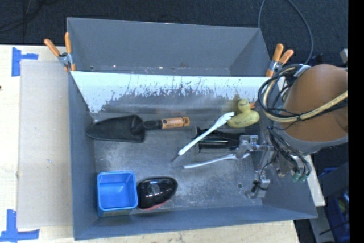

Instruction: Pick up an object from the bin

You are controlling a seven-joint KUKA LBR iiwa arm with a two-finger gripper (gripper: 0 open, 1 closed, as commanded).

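My gripper (259, 182) hangs low over the bin floor near the right wall, with bare floor under it. Just to its left lies a thin silver metal utensil (207, 163), its near end by the gripper's body. Above that lies a black-handled tool (219, 142), and a white plastic spoon (205, 134) is laid slantwise across it. A yellow rubber duck (245, 116) sits at the back right, next to the spoon's upper end.
A black garden trowel (116, 128) with a wooden handle lies at the back left. A blue square tub (116, 192) and a black rounded mouse-like thing (156, 190) sit at the front left. The arm's orange cover and cables overhang the right wall.
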